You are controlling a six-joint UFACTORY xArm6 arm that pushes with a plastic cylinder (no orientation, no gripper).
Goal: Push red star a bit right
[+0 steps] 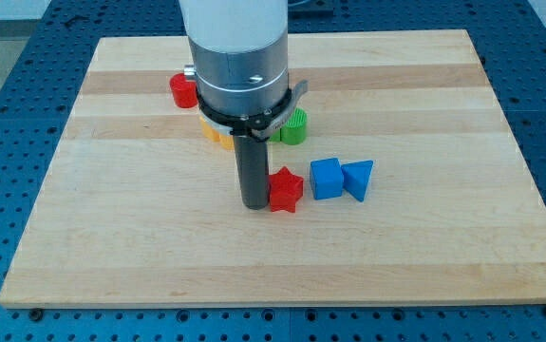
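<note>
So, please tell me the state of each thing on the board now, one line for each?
my tip: down on the board, against the red star's left side.
red star: flat, beside the tip.
blue cube: touching the blue triangle.
green block: partly hidden.
red block: partly hidden.
yellow block: mostly hidden.

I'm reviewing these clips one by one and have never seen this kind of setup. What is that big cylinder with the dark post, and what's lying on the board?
The cylinder is the end of a robot arm. It has no claw and holds nothing; the dark rod only pushes. My tip rests on the wooden board, touching the red star from the view's left. To the star's right sit a blue cube and a blue triangle. Behind the arm are a red block, a green block and partly hidden yellow and orange blocks. There is only one camera view.
</note>
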